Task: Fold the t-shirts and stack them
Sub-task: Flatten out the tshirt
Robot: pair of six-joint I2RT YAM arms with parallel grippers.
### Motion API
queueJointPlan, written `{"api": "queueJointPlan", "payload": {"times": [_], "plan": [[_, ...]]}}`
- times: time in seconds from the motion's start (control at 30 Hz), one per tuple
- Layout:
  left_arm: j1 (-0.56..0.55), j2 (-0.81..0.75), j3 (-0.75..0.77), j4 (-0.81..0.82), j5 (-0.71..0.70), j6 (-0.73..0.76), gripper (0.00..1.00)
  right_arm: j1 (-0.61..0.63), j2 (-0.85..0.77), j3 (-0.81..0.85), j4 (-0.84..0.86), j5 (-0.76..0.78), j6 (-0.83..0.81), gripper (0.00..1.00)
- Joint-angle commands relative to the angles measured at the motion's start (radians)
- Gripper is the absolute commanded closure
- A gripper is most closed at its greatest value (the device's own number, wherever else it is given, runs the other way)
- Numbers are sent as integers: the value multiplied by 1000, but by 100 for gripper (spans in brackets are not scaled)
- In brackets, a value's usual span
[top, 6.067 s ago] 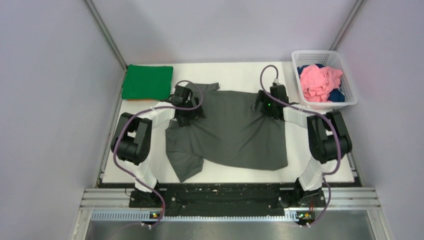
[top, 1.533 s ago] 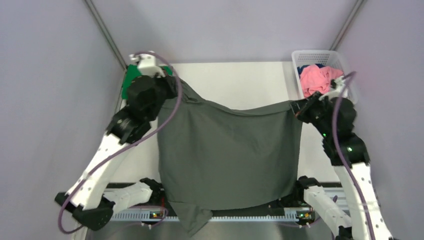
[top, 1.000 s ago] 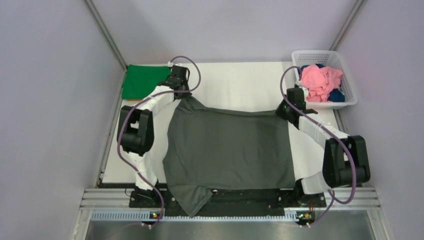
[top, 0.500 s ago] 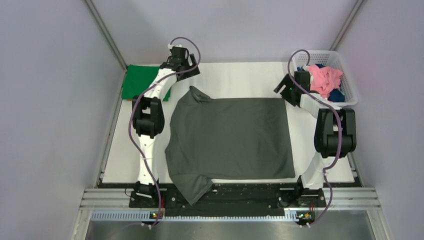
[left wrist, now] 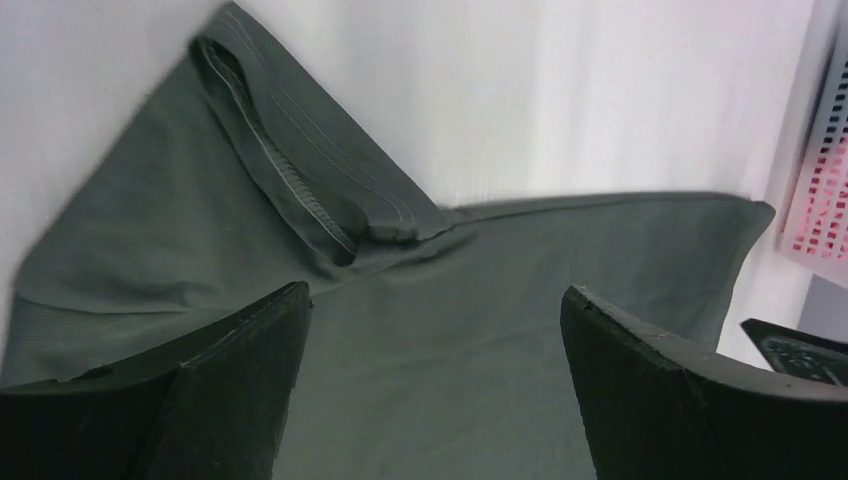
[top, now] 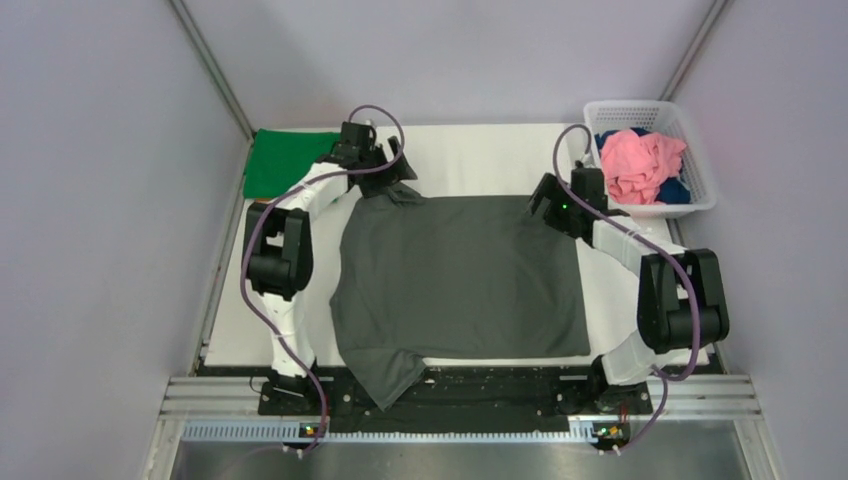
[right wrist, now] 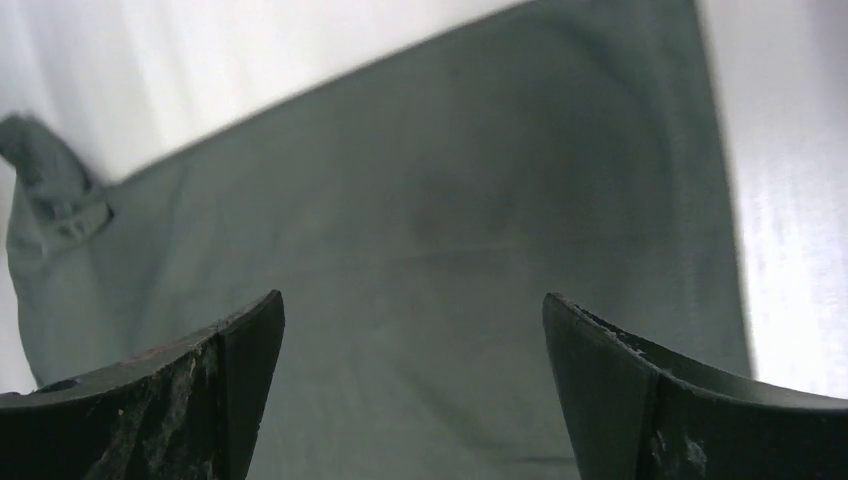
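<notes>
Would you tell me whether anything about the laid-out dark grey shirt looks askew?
Yes. The dark grey t-shirt lies mostly flat, but its far-left sleeve is folded back on itself, and its near-left sleeve hangs past the table edge over the black base rail.

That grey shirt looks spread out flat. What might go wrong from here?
On the dark grey cotton t-shirt, the far sleeve lies doubled over near the open left hand; folding now might trap that crease. The near sleeve hangs past the white table edge onto the black base rail, so it may snag or drag.
</notes>
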Motion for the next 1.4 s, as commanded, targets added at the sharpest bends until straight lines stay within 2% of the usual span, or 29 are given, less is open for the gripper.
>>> {"api": "queueJointPlan", "payload": {"times": [0.0, 0.13, 0.37, 0.53, 0.7, 0.83, 0.93, 1.0, 1.1, 1.27, 1.37], "plan": [[-26, -17, -74, 96, 67, -60, 1, 46, -13, -50, 109, -65, -25, 1], [-35, 37, -55, 89, 56, -86, 1, 51, 45, -47, 107, -83, -29, 1], [-51, 148, 71, 111, 17, -105, 1, 51, 109, -42, 102, -82, -33, 1], [-57, 288, 267, 73, -25, -87, 1, 51, 115, -37, 95, -62, -40, 1], [-61, 407, 480, 128, -28, -101, 1, 51, 121, -34, 78, -45, -46, 1], [-62, 478, 589, 194, -52, -95, 1, 51, 113, -28, 75, -24, -53, 2], [-63, 479, 647, 153, -38, -66, 1, 51, 97, -23, 75, -11, -54, 2], [-67, 428, 623, 129, -60, -35, 1, 51, 81, -16, 50, -4, -52, 1], [-71, 287, 498, 101, -116, -15, 1, 51, 61, -5, 34, -3, -52, 1], [-82, -70, 96, 250, -210, -2, 1, 51, 18, -41, 24, -3, -38, 1], [-86, -188, -44, 185, -253, -7, 1, 51, -19, -70, 15, 18, -37, 1]]}}
